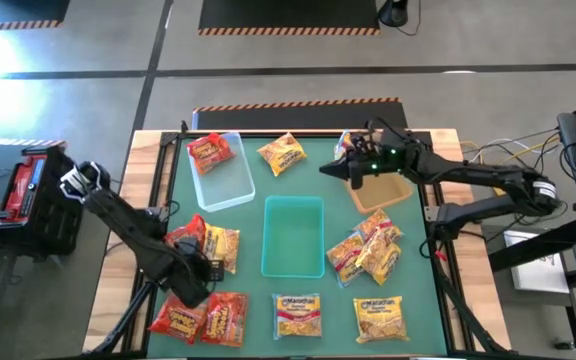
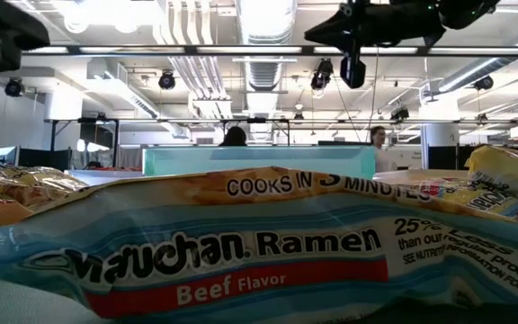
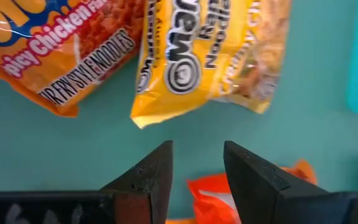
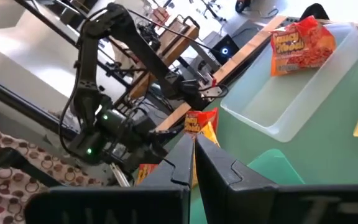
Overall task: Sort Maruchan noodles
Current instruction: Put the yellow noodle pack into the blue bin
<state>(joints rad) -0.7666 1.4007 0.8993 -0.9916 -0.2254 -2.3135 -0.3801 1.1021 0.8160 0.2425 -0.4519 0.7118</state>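
We see left end effector (image 3: pixel 197 177) low over green worktop (image 1: pixel 418 300), partly open, gripping nothing. Yellow crinkly ramen packet (image 3: pixel 210 56) just ahead, long axis pointing away from fingers. Landmark teal bin (image 1: pixel 294 236): packet left of it. Right end effector (image 1: pixel 356 172) closed, empty, over tan bin (image 1: pixel 383 188).

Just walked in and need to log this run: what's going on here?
Two arms are sorting ramen packets into bins. One red packet already lies in the clear bin; the teal bin is bare. The left gripper, jaws open, hovers low over the mat beside a yellow packet and holds nothing. The right gripper, jaws shut, hangs above the tan bin.
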